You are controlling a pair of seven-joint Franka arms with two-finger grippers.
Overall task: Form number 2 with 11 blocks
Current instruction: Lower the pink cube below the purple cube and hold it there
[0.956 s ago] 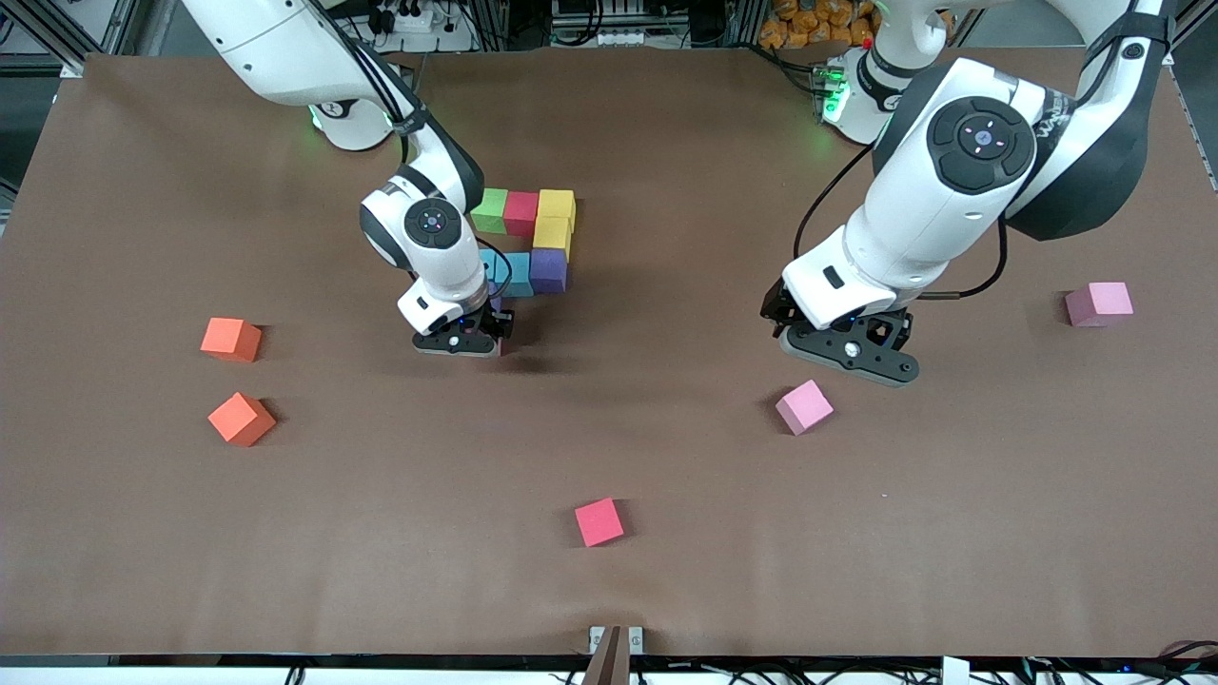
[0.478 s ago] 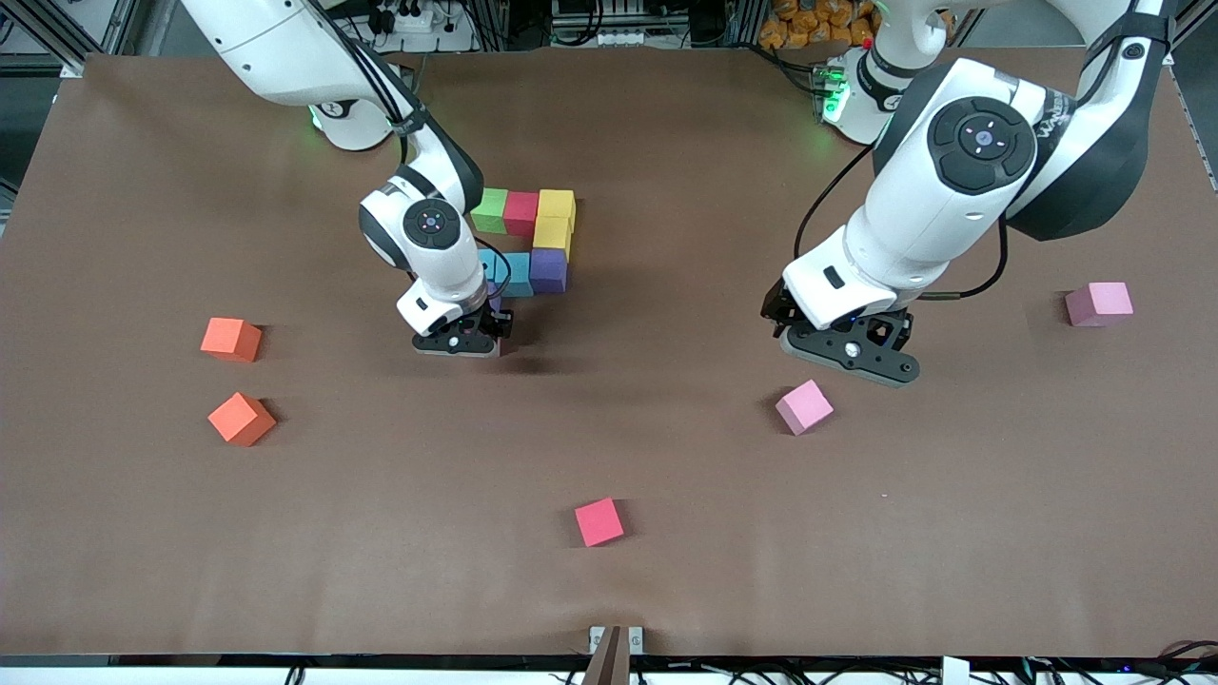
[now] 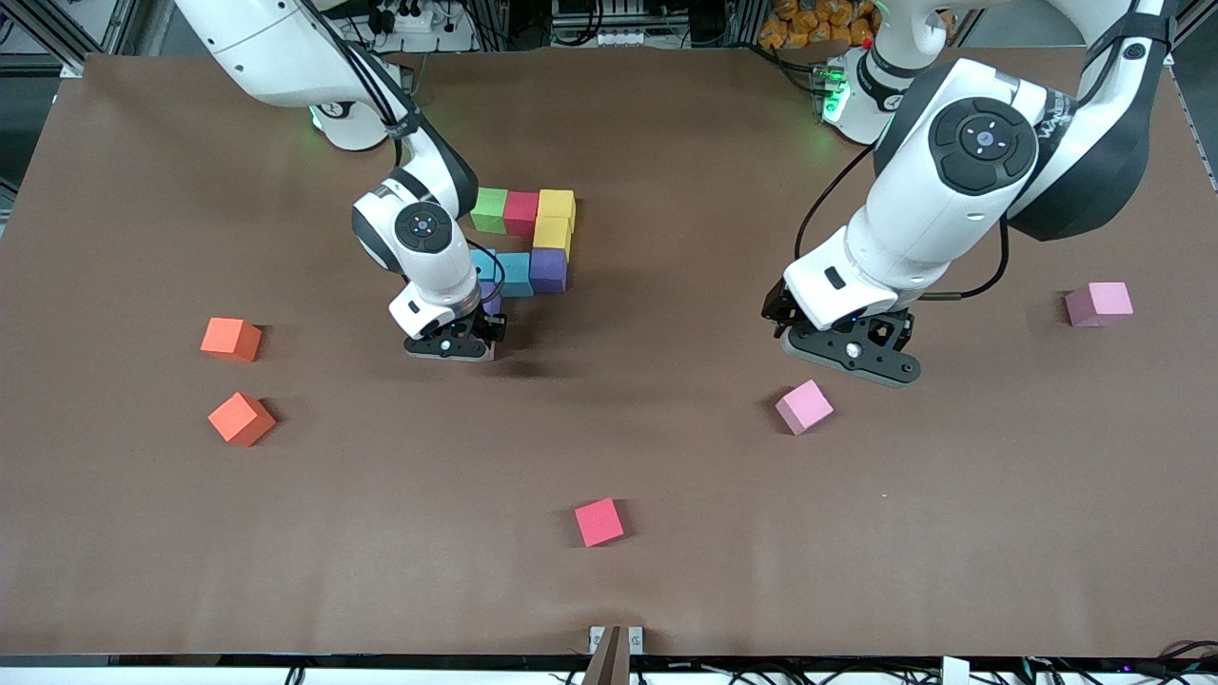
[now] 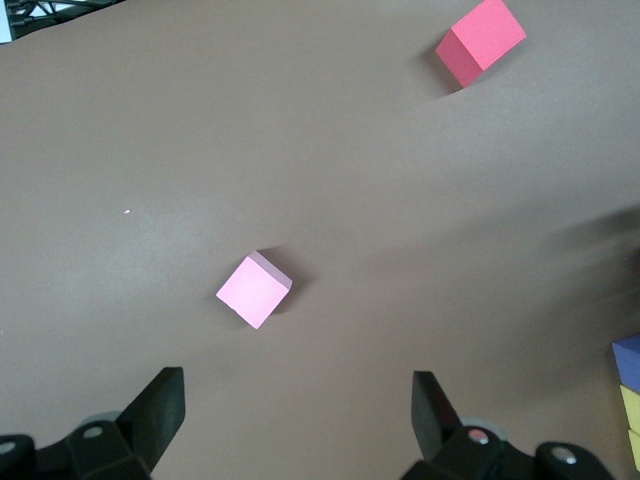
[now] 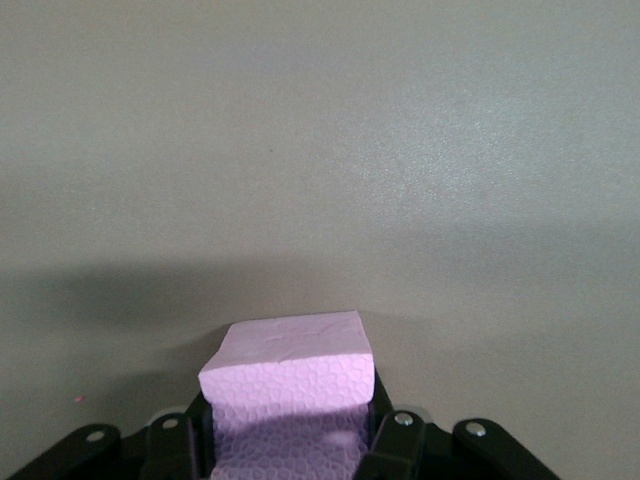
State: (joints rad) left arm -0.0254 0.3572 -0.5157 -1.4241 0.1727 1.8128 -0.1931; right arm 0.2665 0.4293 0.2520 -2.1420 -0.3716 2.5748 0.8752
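Eight blocks joined toward the tabletop edge by the bases: green (image 3: pixel 490 209), red (image 3: pixel 520 211) and yellow (image 3: pixel 557 203) touching in a row; second yellow (image 3: pixel 552 233) against the first, nearer the camera; then purple (image 3: pixel 549 268), blue (image 3: pixel 517 273) and second blue (image 3: pixel 482 259) in a row, the last half hidden by the right arm; second purple against that blue, nearer the camera.

Right gripper (image 3: pixel 466 335) low over the tabletop just beside that purple end, clamped on a ninth block, pale purple (image 5: pixel 290 385), gripped by its two side faces. Cannot tell whether it touches the tabletop.

Left gripper (image 3: pixel 847 347) spread wide and empty, waiting over bare tabletop near a pale pink block (image 3: pixel 804 406), turned askew.

Second pale pink (image 3: pixel 1099 303) near the edge at the left arm's end. Deep pink block (image 3: pixel 599 522) alone, toward the middle of the edge nearest the camera.

Two orange cubes (image 3: pixel 230 339) (image 3: pixel 242 419) toward the right arm's end, apart from each other and well apart from the figure.
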